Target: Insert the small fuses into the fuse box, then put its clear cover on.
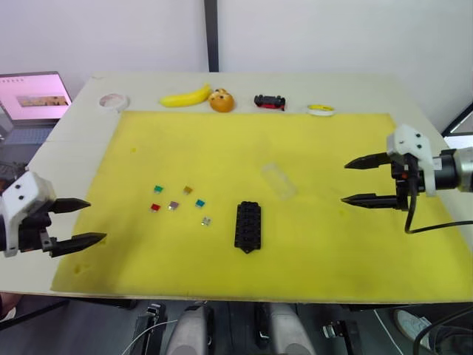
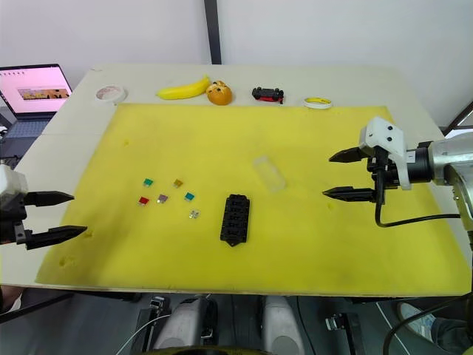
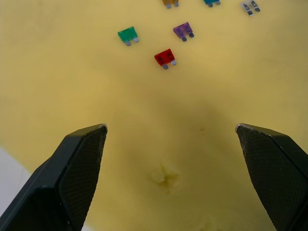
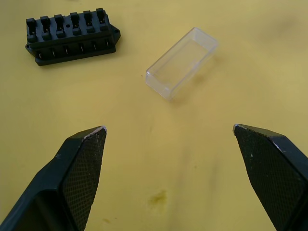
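Nearest to me, my left gripper [image 1: 80, 222] hangs over the mat's near left corner with its two black fingers spread wide and nothing between them. Over by the mat's right edge, my right gripper [image 1: 364, 181] is likewise spread wide and empty, its fingertips pointing in toward the middle.

On the yellow mat [image 1: 332, 140], the small fuses [image 1: 179, 200] lie loose in a little cluster left of centre, toward the near edge: green [image 1: 158, 189] and red [image 1: 156, 208] on the left side of the cluster, brown [image 1: 188, 190] and purple [image 1: 174, 205] in the middle, teal [image 1: 199, 203] and grey-white [image 1: 206, 220] on the right. None touches another.

Just right of the cluster sits the fuse box [image 1: 248, 226], black, lying flat with its long side running from the near edge toward the far edge; its slots look empty in my right wrist view. Well apart from it, toward the middle of the mat, the clear cover [image 1: 278, 180] lies by itself, at an angle.

Beyond the mat's far edge, on the table [image 1: 384, 92], I see a roll of tape [image 1: 114, 101], a banana [image 1: 185, 97], an orange [image 1: 222, 100], a toy car [image 1: 270, 101] and a yellow-rimmed ring [image 1: 321, 109]. A laptop [image 1: 33, 103] stands open off the table's far left corner.
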